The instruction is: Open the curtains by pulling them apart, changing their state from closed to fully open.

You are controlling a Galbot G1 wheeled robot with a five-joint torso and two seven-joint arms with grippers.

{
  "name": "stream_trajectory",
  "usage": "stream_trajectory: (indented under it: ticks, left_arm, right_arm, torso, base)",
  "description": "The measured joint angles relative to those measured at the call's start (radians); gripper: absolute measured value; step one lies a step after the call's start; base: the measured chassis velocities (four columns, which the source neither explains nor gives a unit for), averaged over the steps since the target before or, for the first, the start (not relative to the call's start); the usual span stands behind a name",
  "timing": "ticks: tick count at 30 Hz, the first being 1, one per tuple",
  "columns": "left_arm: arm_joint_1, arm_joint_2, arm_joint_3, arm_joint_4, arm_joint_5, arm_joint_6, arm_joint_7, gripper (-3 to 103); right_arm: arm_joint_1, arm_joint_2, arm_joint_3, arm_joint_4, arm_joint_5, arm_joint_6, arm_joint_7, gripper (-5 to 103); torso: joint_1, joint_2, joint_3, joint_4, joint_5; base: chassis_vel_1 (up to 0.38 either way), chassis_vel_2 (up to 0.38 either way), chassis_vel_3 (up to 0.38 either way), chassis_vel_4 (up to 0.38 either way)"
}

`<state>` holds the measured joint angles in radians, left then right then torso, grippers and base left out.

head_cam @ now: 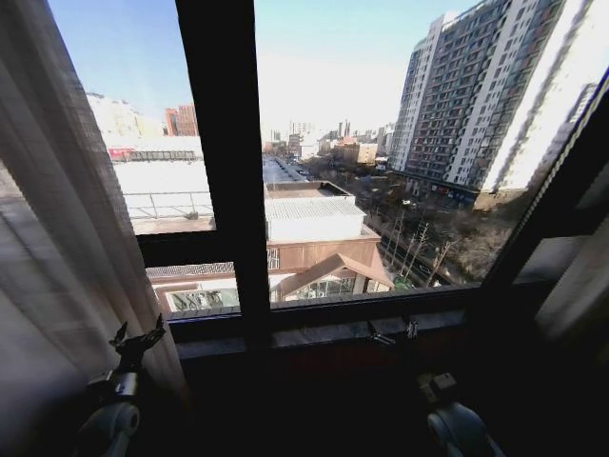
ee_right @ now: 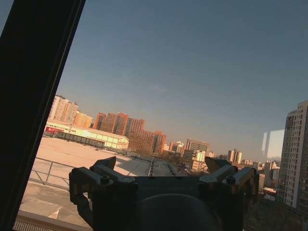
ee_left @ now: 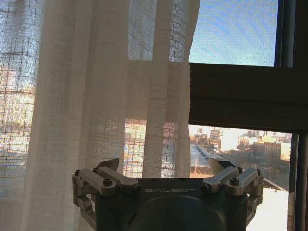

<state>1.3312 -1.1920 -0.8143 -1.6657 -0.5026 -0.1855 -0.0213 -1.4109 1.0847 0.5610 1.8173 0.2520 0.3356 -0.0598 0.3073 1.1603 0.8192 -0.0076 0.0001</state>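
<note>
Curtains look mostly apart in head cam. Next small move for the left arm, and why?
Probably ease the left tool sideways onto the sheer curtain's inner edge and push it further left. That panel is bunched at the left but its folds cover part of the left pane; the tool is open, holding no fabric. The right tool is open, facing bare glass; the right panel sits at the frame's edge.

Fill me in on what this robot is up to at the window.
It is working on the sheer curtains. The left panel is bunched at the left side of the window frame, with the city in plain view through the glass. The left gripper sits low beside that panel's edge, fingers open and gripping nothing. The right gripper, also open, faces bare glass, low near the sill.
</note>
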Motion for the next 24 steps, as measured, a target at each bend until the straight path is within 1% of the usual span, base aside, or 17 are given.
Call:
stream_trajectory:
  ticks: [2,8,12,17,20,21,23,24]
  left_arm:
    - [0.0,0.0,0.0,0.0,0.0,0.0,0.0,100]
    - [0.0,0.0,0.0,0.0,0.0,0.0,0.0,100]
    - [0.0,0.0,0.0,0.0,0.0,0.0,0.0,100]
    - [0.0,0.0,0.0,0.0,0.0,0.0,0.0,100]
    - [0.0,0.0,0.0,0.0,0.0,0.0,0.0,100]
    - [0.0,0.0,0.0,0.0,0.0,0.0,0.0,100]
    - [0.0,0.0,0.0,0.0,0.0,0.0,0.0,100]
    - [0.0,0.0,0.0,0.0,0.0,0.0,0.0,100]
  right_arm:
    - [0.001,0.001,0.004,0.0,-0.021,-0.003,0.011,100]
    - [-0.005,-0.002,0.008,0.004,-0.026,-0.021,0.014,100]
    - [-0.02,-0.008,0.008,0.029,0.012,-0.051,0.019,100]
    - [-0.036,-0.014,0.011,0.066,0.041,-0.071,0.02,100]
    - [-0.052,-0.038,0.028,0.107,0.093,-0.125,0.02,100]
    - [-0.052,-0.038,0.028,0.107,0.093,-0.125,0.02,100]
    - [-0.061,-0.056,0.042,0.124,0.109,-0.156,0.023,100]
    - [-0.071,-0.074,0.058,0.136,0.118,-0.185,0.025,100]
  torso:
    - [0.0,0.0,0.0,-0.0001,-0.0001]
    - [-0.001,0.0,0.0,0.0001,-0.0001]
    - [-0.001,0.0,0.0,0.0001,-0.0001]
    - [0.0,0.0,0.0,0.0001,0.0]
    - [-0.001,0.0,0.0,0.0001,-0.0001]
    - [-0.001,0.0,0.0,0.0001,-0.0001]
    - [-0.001,0.0,0.0,0.0002,-0.0001]
    - [0.0,0.0,0.0,0.0001,-0.0001]
  base:
    - [0.0,0.0,0.0,0.0]
    - [0.0,0.0,0.0,0.0]
    - [0.0,0.0,0.0,0.0]
    - [0.0,0.0,0.0,0.0]
    - [0.0,0.0,0.0,0.0]
    - [0.0,0.0,0.0,0.0]
    - [0.0,0.0,0.0,0.0]
    - [0.0,0.0,0.0,0.0]
